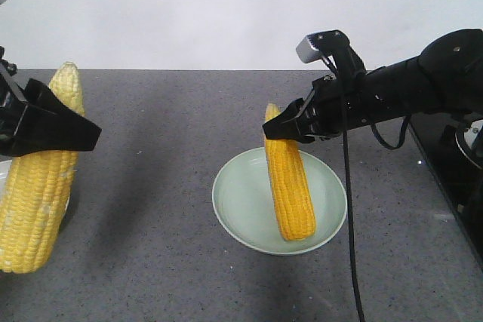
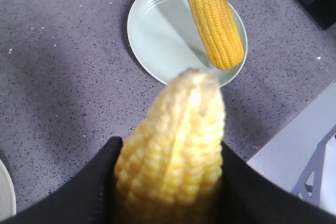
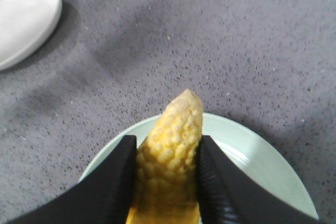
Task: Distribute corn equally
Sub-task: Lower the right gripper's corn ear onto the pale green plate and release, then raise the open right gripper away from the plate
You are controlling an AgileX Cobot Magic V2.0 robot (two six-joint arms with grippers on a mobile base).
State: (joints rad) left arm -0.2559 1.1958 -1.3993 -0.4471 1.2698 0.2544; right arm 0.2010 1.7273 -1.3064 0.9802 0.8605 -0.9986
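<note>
Bright yellow corn cob [image 1: 290, 186] on a pale green plate [image 1: 241, 201]; speckled grey table [image 1: 166, 262]; black grippers.

Bare countertop [image 1: 158, 186] between both plates

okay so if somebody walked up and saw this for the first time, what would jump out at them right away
Two bright yellow corn cobs, each clamped in a black gripper. The left gripper holds a pale cob at the table's left edge, beside a white plate. The right gripper holds a deeper yellow cob by its tip, its base over the pale green plate mid-table.
</note>
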